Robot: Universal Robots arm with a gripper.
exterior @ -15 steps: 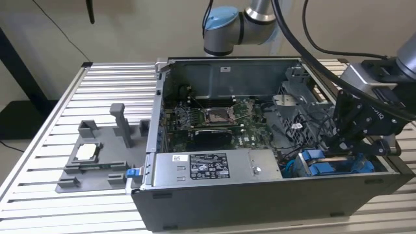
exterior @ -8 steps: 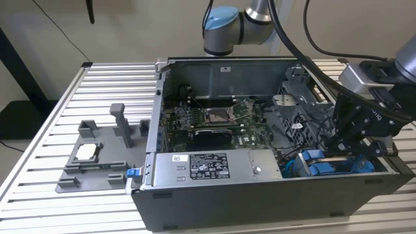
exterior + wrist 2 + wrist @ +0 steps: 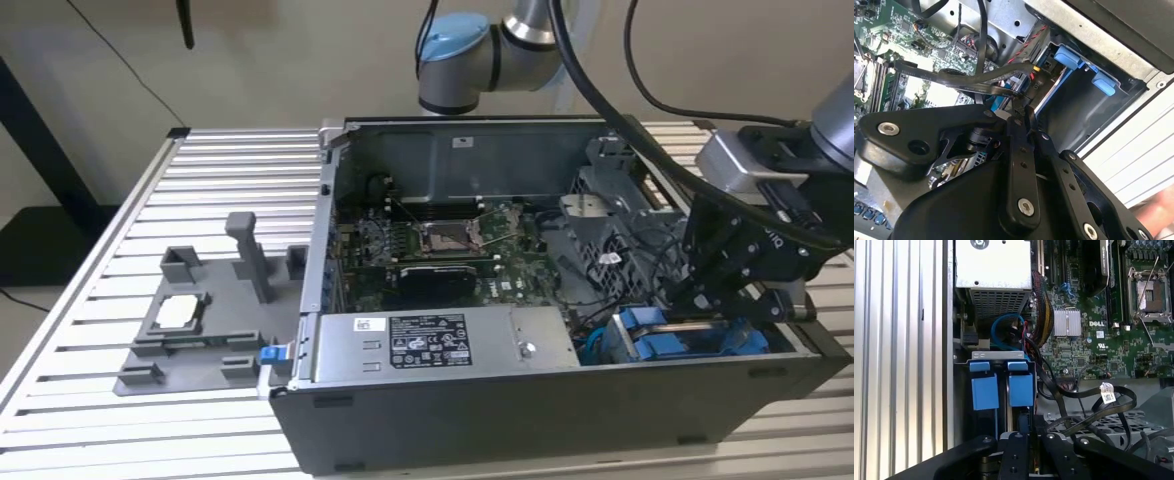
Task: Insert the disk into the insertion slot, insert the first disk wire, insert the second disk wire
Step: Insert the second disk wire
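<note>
Two blue caddy tabs mark where the disk (image 3: 681, 340) sits, low in the insertion slot (image 3: 961, 390) at the lower right of the exterior view, seemingly already seated in the cage. In the first wrist view the tabs stand side by side just left of centre. Right above them hangs the gripper (image 3: 727, 290), its black linkage drawn narrow in both wrist views, though whether it pinches a connector I cannot tell. Black flat cables (image 3: 1104, 405) loop just beside it, over the green motherboard (image 3: 1089, 330). I would judge a wire step is in hand; doing it well means squaring the plug to its socket and pressing straight, keeping the loose loops clear. Beyond, the silver power supply (image 3: 441, 345) lies along the case front on the slatted counter (image 3: 147, 440).
</note>
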